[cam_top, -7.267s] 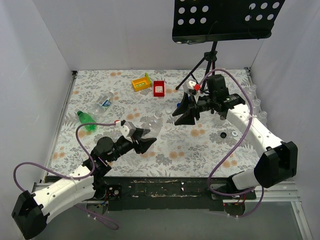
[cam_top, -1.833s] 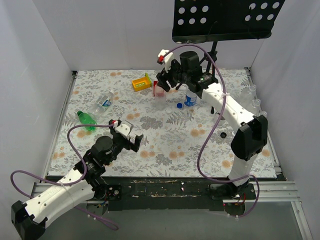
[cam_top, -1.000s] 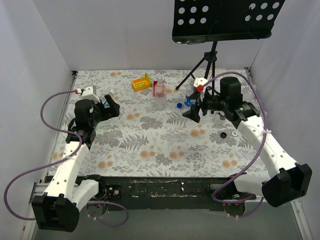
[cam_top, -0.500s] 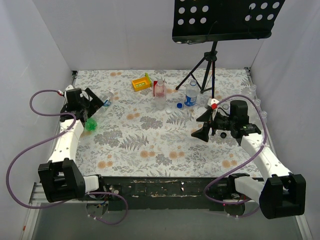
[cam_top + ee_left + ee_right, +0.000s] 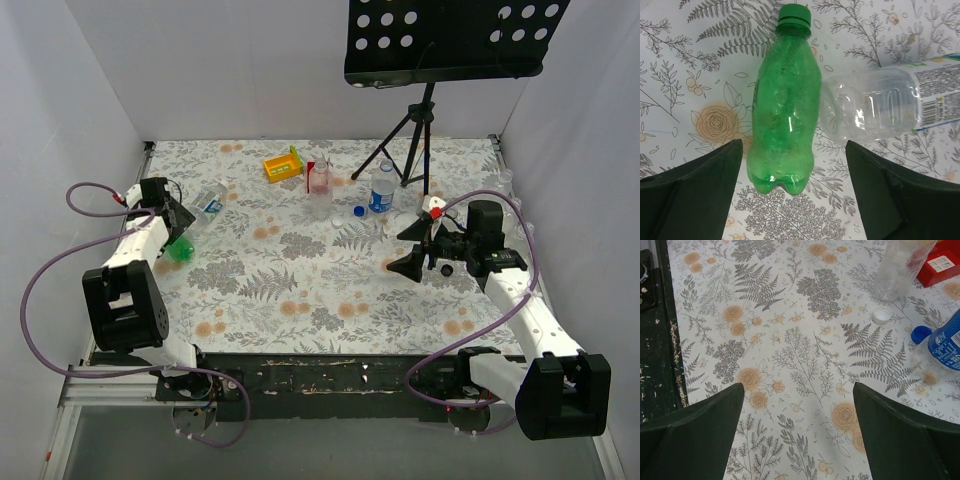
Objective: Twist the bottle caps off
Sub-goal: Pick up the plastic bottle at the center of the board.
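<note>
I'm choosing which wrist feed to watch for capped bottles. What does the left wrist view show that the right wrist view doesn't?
Left wrist only: a green bottle lying flat with its green cap on, and a clear bottle lying beside it. Right wrist only: a loose white cap, a blue cap beside a blue-labelled bottle, and a red box. Both: the floral cloth, with the left tool and right tool each open.

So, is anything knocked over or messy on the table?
Yes. The green bottle and the clear bottle beside it lie on their sides at the left, while the pinkish bottle and blue-labelled bottle stand upright. A blue cap lies loose.
</note>
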You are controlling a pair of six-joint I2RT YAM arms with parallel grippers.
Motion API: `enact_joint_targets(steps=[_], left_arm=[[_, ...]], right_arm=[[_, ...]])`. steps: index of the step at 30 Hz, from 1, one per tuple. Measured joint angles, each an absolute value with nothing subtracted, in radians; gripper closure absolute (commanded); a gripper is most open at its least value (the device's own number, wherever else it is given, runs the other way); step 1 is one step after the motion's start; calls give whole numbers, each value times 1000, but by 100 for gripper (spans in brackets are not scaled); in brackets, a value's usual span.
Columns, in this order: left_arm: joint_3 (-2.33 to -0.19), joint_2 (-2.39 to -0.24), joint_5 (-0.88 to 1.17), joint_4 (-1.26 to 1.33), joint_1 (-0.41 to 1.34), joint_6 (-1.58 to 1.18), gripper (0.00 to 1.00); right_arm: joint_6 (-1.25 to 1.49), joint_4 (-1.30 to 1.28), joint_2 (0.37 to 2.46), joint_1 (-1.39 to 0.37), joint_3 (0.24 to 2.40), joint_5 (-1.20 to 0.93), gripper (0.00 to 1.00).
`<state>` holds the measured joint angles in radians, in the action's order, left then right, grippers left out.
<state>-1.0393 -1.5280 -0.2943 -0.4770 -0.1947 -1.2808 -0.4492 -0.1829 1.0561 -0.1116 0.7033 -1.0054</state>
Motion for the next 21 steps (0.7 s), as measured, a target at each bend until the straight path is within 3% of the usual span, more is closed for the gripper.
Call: enact_joint_targets(steps=[21], left_arm=[[-1078,-1733,-331,-496,-214,-1296,33]], right_arm=[[-458,-183,1056,-110,703,-1006,4]])
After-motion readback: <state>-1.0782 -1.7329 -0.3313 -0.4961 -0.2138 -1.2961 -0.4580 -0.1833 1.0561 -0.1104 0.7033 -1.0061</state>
